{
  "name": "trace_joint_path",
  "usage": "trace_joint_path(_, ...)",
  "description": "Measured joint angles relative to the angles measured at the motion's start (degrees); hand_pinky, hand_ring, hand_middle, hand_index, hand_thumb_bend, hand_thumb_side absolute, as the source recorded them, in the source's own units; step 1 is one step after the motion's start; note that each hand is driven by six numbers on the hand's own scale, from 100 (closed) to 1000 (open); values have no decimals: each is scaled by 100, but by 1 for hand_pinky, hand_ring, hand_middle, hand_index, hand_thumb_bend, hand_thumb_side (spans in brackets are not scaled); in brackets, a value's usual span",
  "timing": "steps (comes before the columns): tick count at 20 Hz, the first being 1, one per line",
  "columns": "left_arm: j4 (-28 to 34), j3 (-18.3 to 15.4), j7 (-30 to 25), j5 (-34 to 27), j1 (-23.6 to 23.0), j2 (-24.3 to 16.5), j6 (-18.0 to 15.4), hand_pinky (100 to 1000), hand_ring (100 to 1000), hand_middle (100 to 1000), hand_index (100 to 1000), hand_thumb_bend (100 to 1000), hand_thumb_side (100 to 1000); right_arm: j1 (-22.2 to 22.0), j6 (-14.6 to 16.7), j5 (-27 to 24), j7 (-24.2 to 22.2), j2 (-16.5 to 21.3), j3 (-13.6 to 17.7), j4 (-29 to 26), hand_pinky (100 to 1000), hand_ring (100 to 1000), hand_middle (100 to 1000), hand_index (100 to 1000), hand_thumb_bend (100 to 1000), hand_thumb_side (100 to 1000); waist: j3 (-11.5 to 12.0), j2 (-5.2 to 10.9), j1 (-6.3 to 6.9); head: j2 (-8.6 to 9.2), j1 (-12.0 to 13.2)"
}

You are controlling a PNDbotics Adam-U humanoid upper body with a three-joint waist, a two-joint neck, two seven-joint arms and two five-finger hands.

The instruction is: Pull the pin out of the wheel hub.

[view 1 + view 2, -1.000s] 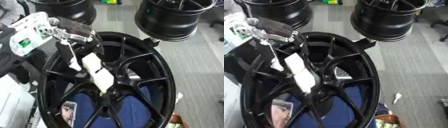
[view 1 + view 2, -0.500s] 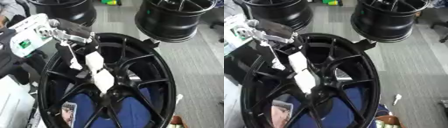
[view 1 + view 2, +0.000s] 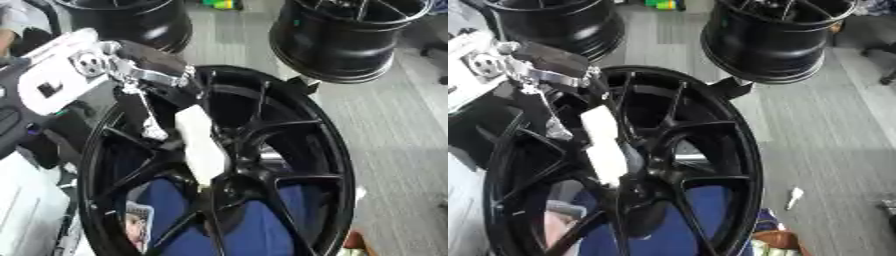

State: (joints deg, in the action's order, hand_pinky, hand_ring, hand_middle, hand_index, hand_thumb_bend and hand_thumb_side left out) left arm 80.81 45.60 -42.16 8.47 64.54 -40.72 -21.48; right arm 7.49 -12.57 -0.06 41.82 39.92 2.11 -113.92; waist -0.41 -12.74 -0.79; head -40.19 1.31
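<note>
1. Pin [image 3: 201,145]: a white, elongated piece standing tilted out of the centre of the wheel hub [image 3: 229,187], lower end at the hub centre, upper end directly below the left robot hand [image 3: 153,67]. Whether the lower end is seated or already free cannot be told.
2. Left robot hand: fingers curled down toward the pin's upper end; contact there is hidden, so pinching cannot be confirmed. Right robot hand not visible.
3. Step judged: extraction under way. The next move calls for drawing the pin along its own axis, up and toward the robot hand's wrist, without side load.
4. Edges: black spokes flank the pin on both sides; the rim arcs just beyond the robot hand.
5. Open room: grey floor to the right of the wheel; two further black rims [image 3: 776,37] stand beyond, well apart.
</note>
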Motion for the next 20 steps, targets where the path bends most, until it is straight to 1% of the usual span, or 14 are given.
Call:
trace_joint_path(1,8,-5,-10,-21,0,0,10,618,530,383,527,113,100,0,-1,-4,4,-3,0,0,860,714,674,701,100,533,0,0,0,0,-1)
trace_joint_path(4,41,-40,-38,-77,0,-1,38,593,506,351,487,156,100,-2,-1,-7,10,-29,0,0,860,714,674,701,100,533,2,0,0,0,-5)
trace_joint_path(5,52,-74,-48,-92,0,-1,48,582,494,332,458,169,100,-3,-1,-7,12,-30,0,0,860,714,674,701,100,533,3,0,0,0,-7)
trace_joint_path(6,73,-132,-56,-106,0,-2,56,572,480,309,423,186,100,-4,0,-8,15,-31,0,0,860,714,674,701,100,533,5,0,0,0,-7)
trace_joint_path(8,115,-331,-73,-161,7,-5,73,561,460,276,375,192,102,-10,5,-10,23,-33,1,0,860,713,674,701,100,534,7,1,-1,3,-13)
trace_joint_path(9,122,-454,-83,-187,7,-6,83,553,441,248,327,181,109,-26,6,-13,30,-36,2,0,860,713,674,701,100,535,8,1,-1,4,-22)
trace_joint_path(12,122,-967,-100,-295,6,-28,100,551,409,204,273,185,111,-49,-9,-27,88,-42,7,0,860,713,674,701,100,536,23,1,-4,7,-45)
trace_joint_path(17,66,-1839,66,-311,7,-109,-66,562,396,187,259,188,103,-50,-6,-36,155,-68,37,0,859,713,674,701,100,536,46,2,-25,52,-83)
trace_joint_path(20,21,-2236,184,-199,10,-118,-184,564,400,197,273,179,100,-53,0,-37,174,-74,38,0,859,714,674,701,100,535,62,4,-31,53,-103)
